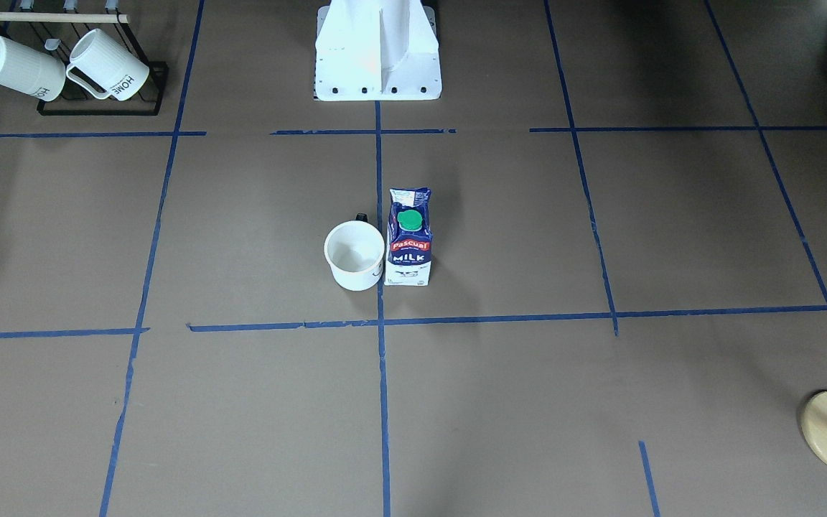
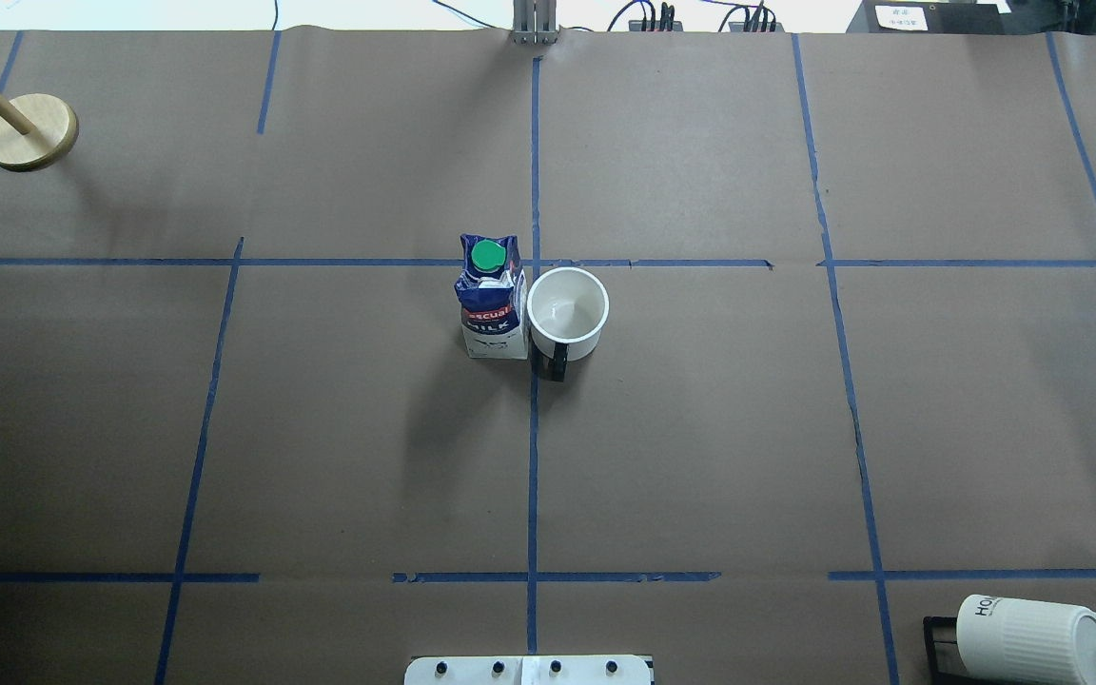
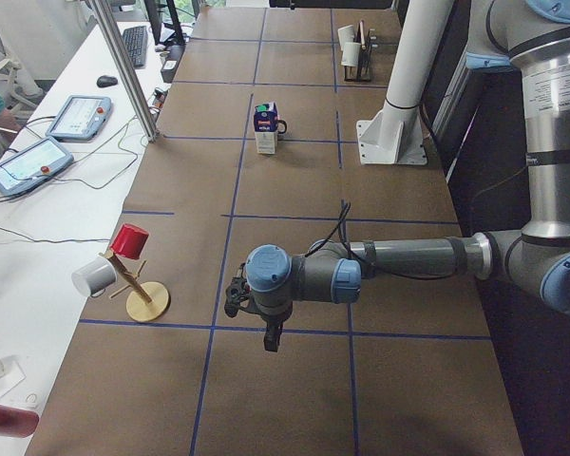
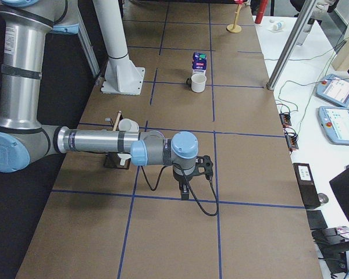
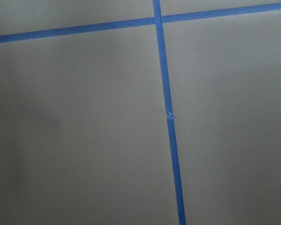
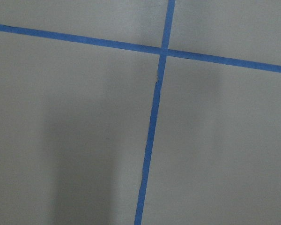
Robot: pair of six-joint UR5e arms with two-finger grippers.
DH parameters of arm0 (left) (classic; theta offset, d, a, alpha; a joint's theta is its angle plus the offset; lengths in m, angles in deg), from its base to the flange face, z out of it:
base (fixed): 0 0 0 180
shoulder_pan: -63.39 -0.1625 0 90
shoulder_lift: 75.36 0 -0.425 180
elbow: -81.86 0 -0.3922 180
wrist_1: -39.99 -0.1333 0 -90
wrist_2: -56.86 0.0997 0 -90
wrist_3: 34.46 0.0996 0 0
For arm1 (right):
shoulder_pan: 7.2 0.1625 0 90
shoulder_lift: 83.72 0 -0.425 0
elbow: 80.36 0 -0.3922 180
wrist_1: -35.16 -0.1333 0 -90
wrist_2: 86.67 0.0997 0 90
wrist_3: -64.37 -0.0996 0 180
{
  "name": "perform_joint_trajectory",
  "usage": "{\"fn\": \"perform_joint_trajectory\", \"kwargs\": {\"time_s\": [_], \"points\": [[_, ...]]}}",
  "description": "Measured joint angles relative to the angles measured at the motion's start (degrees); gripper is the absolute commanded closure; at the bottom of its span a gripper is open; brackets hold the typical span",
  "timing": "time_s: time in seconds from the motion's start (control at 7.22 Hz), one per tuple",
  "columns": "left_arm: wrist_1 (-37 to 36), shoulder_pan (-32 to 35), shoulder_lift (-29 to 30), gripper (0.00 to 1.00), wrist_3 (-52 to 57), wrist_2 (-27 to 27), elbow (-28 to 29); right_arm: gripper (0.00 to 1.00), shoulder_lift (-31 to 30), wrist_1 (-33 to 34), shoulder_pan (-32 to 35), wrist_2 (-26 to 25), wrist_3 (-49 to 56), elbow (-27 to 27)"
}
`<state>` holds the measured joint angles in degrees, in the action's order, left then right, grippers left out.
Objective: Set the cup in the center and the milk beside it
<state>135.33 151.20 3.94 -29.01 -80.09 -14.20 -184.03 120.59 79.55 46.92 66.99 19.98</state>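
The white cup [image 1: 354, 255] stands upright and empty, black handle toward the robot, just on the robot's side of the center tape crossing [image 1: 380, 322]. It also shows in the overhead view [image 2: 567, 314]. The milk carton [image 1: 409, 240] [image 2: 491, 300] stands upright close against the cup, on the robot's left of it. Both arms are drawn back away from them. The left gripper [image 3: 236, 302] and the right gripper [image 4: 205, 165] hang above bare table; I cannot tell whether they are open or shut. Both wrist views show only brown paper and blue tape.
A black rack with two ribbed "HOME" mugs [image 1: 62, 68] stands at the robot's near right corner. A wooden peg stand [image 2: 29, 131] stands at the far left, holding a red cup [image 3: 129, 241]. The robot's white base [image 1: 377, 50] is at the table's back edge.
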Motion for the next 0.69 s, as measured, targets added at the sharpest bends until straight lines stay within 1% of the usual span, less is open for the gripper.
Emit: {"fn": "perform_joint_trajectory", "kwargs": {"time_s": [0.69], "points": [[0.01, 0.08, -0.1, 0.0, 0.0, 0.02, -0.51, 0.0, 0.03, -0.03, -0.01, 0.0, 0.02, 0.09]]}}
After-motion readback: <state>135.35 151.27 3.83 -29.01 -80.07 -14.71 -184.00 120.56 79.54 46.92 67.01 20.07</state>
